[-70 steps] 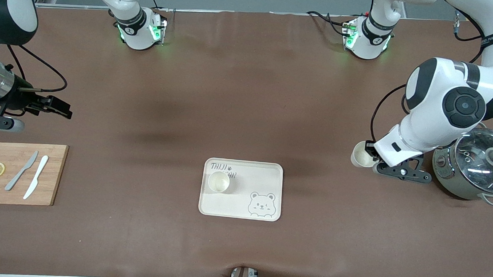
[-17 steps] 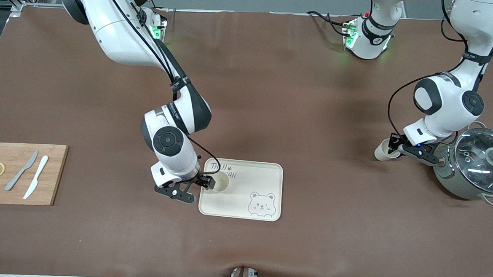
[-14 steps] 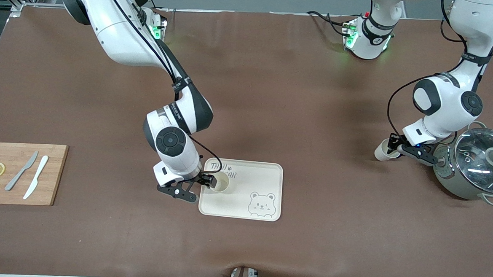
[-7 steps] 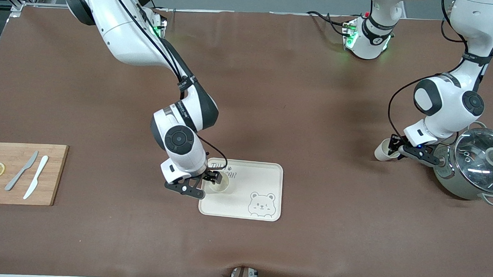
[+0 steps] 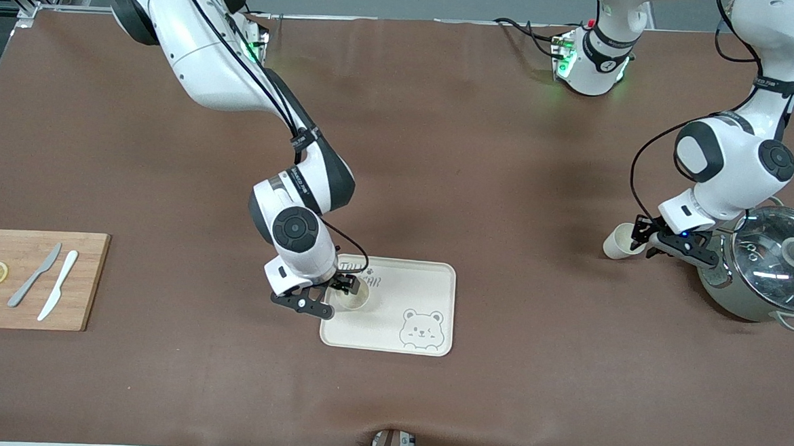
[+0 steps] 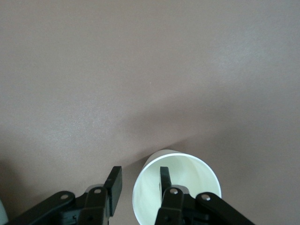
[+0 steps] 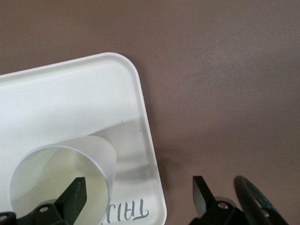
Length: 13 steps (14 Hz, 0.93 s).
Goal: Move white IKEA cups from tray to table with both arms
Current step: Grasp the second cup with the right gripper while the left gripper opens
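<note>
Left gripper [image 5: 635, 234]: one white cup [image 5: 617, 241] has been let go, one finger inside, one outside, the cup resting on the table [image 5: 482, 153] beside the grey lidded pot [image 5: 768, 270].

Right gripper [image 5: 341, 289]: jaws are being held wide, straddling the wall of the other cup [image 5: 354, 295] on the bear tray [image 5: 428, 286].

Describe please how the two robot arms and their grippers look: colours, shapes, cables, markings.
Both arms are glossy white with rounded segments, black joint bands and round black joint caps. Thin black cables loop along them. The left gripper and right gripper are black with two slim fingers. The bases by the table edge glow green.
</note>
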Available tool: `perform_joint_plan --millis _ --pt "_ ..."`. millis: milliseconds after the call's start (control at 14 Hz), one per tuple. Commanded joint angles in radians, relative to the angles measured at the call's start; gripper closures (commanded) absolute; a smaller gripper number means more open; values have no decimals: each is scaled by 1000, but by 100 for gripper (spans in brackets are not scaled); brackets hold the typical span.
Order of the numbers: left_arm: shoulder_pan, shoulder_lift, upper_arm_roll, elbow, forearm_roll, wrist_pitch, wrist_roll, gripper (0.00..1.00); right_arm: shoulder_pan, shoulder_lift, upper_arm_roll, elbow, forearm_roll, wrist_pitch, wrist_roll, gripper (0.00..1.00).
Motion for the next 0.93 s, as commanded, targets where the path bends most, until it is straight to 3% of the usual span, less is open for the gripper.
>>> perform_joint_plan --millis 0,214,427,641,855 --pt "3 -47 -7 2 -35 -48 3 60 -7 11 1 7 15 12 8 0" --pt "3 -78 -6 22 -34 -105 -5 59 -10 23 0 7 14 33 8 0" --pt "5 -102 1 68 -28 -179 -43 47 -10 35 0 9 11 46 9 0" --pt "5 -109 4 138 -21 -263 -78 41 -7 35 0 9 9 47 9 0" --pt "7 -107 5 189 -9 -311 -94 34 -6 35 2 12 11 47 11 33"
